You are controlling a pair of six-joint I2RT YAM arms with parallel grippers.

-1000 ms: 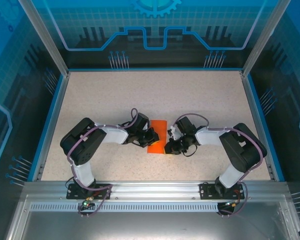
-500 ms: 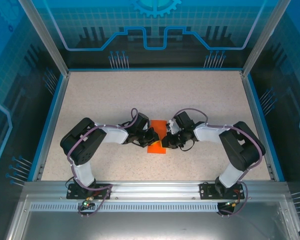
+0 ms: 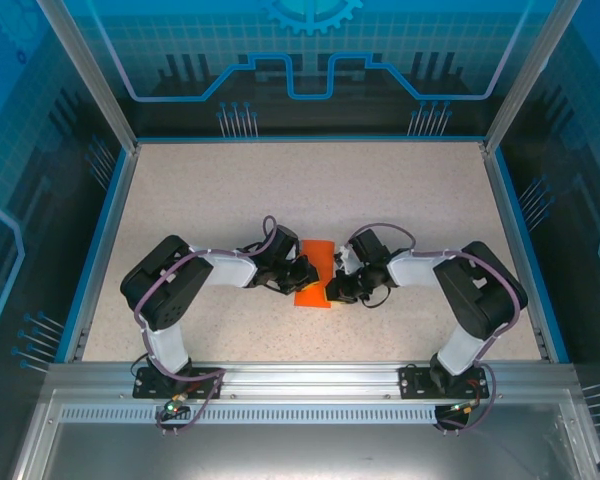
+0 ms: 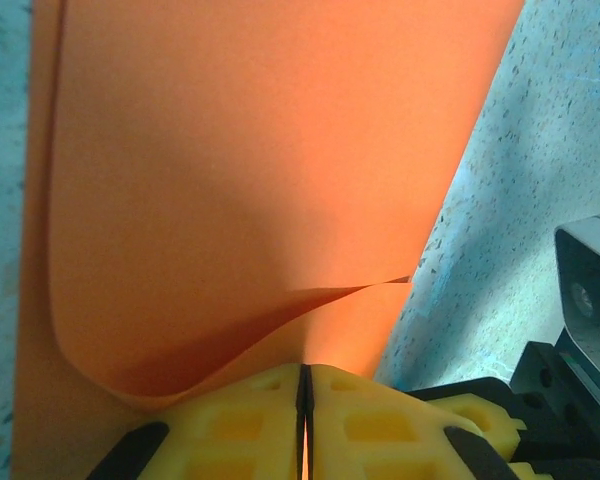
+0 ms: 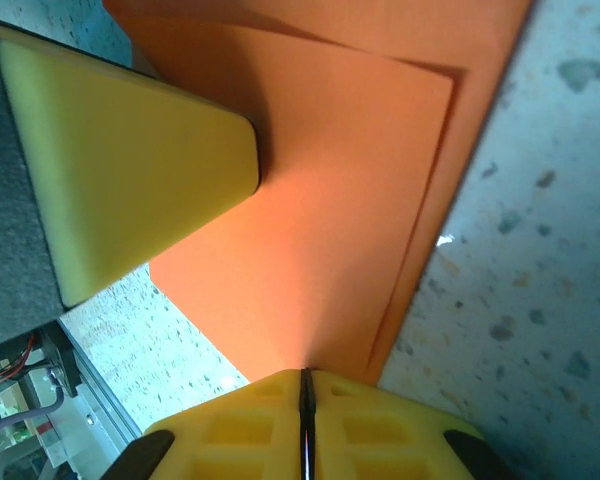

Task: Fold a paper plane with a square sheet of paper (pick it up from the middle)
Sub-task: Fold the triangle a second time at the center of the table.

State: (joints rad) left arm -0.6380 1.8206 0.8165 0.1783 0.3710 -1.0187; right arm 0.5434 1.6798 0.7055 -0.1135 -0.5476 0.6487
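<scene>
Pinching with its yellow foam pads pressed flat together, the left claw [image 4: 302, 395] grips a thin, folded, bright orange paper sheet [image 4: 240, 160]. A loose upper layer curls up out of the pads, and the flat lower layer spreads ahead of the claw. The right claw [image 5: 305, 410] is likewise shut, its tips sliding along the orange paper sheet near the opposite edge, its pads meeting in a thin line with no paper in between them. The two stepped layers fan out just in front of it.

Ahead and to the left of the right claw, a yellow foam wedge [image 5: 130, 160] lies against the paper. Whether it presses down cannot be told. Beside the left claw, to its right, a grey and black part of the other arm [image 4: 590, 300] stands close over the speckled beige counter [image 3: 280, 190].

From above, the left arm [image 3: 220, 268] and right arm [image 3: 425, 268] both bend their elbows outward and reach inward, with their wrists low and nearly facing each other. The paper lies between the two claws, touching both.

Its long axis runs crosswise to both claws, from the far side toward the aluminium rail [image 3: 300, 380], and the near end leans slightly left.
</scene>
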